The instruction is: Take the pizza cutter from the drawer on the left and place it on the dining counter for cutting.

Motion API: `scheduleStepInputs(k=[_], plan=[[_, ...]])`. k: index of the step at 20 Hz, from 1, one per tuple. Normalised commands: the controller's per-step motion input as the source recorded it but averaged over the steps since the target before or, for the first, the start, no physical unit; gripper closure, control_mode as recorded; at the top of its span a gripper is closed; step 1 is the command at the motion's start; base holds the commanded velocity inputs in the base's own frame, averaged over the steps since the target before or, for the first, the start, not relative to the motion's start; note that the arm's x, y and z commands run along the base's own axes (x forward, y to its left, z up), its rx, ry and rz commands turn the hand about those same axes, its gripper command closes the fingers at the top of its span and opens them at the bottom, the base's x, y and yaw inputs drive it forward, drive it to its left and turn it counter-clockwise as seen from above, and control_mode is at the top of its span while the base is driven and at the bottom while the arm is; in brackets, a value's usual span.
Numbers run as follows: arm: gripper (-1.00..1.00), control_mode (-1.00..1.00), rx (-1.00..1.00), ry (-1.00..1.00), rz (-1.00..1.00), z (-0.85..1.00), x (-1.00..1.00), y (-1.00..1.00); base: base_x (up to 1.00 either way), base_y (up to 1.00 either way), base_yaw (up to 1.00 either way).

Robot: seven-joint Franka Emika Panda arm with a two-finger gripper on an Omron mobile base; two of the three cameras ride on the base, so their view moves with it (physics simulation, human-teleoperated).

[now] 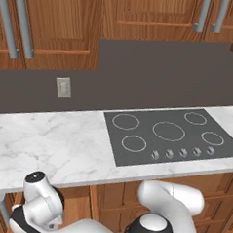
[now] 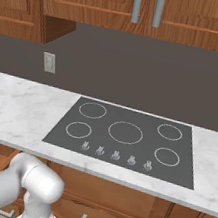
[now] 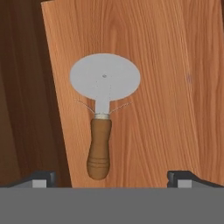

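In my hand view the cutter (image 3: 103, 114) lies flat on the drawer (image 3: 170, 87) floor, centre frame, handle toward me. My pincer (image 3: 112, 178) hangs wide open above it, holding nothing. Base views show the cooktop (image 1: 168, 134) and my arm folded low under the surface (image 1: 48, 143).
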Motion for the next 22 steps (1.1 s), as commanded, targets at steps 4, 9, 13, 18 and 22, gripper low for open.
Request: scheduleStepInputs(k=[4, 9, 13, 18, 22], plan=[[-1.00, -1.00, -0.01, 0.00, 0.04, -0.20, 0.02, 0.00, 0.00, 0.00, 0.00], [-1.00, -1.00, 0.00, 0.00, 0.03, -0.15, 0.01, 0.00, 0.00, 0.00, 0.00], [-1.00, -1.00, 0.00, 0.00, 0.02, -0.08, 0.00, 0.00, 0.00, 0.00, 0.00], [-1.00, -1.00, 0.00, 0.00, 0.01, -0.06, 0.02, 0.00, 0.00, 0.00, 0.00], [-1.00, -1.00, 0.00, 0.00, 0.01, -0.17, 0.08, 0.00, 0.00, 0.00, 0.00]])
